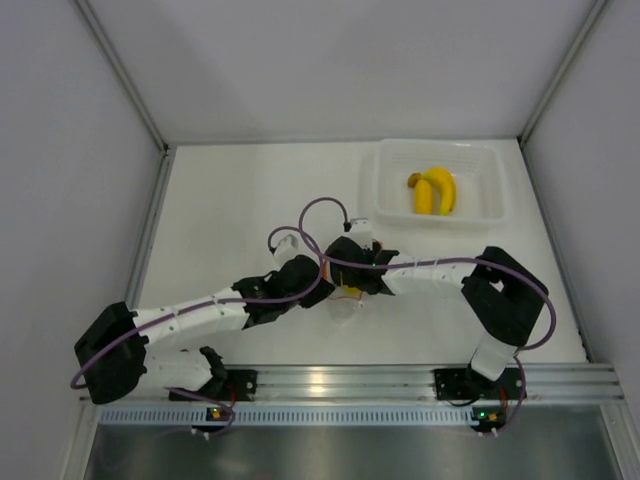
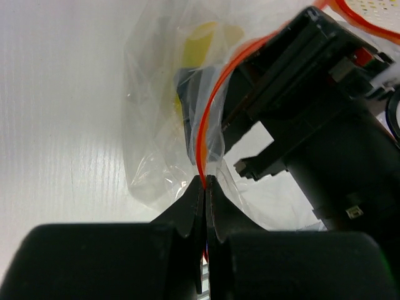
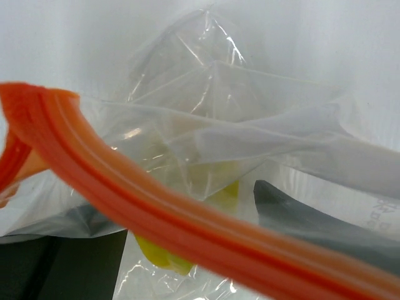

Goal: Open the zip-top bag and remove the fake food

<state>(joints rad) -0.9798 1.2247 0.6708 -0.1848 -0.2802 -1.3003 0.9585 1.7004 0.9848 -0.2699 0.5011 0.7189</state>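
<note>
Pinching bag (image 2: 150,125), likely thin, light, slippery, by stiffer zipper strip (image 2: 201,134) | left end effector (image 2: 205,181) clamped on strip | right end effector (image 1: 350,288) apart, by fruit (image 3: 156,253)

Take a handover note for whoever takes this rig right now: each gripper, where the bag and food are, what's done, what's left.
Left gripper: shut on the zipper strip of the zip-top bag.
Right gripper: open, at the bag's mouth.
The bag is mid-table between the arms.
Done: bag opened; banana bunch lies in the tray.
Left: yellow-green fruit is inside the bag; take it out.
</note>
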